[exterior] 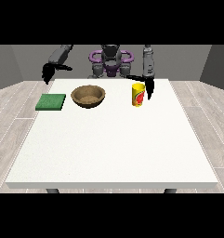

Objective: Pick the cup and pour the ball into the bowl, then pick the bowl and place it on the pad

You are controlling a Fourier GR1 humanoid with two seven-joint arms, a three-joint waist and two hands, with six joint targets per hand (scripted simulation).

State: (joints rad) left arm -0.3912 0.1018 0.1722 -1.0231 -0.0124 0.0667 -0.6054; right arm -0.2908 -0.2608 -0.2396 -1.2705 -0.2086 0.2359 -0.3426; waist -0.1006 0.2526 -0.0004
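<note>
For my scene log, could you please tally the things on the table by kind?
Cup, yellow: 1
Bowl, brown: 1
Pad, green: 1
Total: 3
No ball is visible from the front view.

One raised camera across the table (108, 153) faces the robot (111, 60), whole tabletop visible.
</note>
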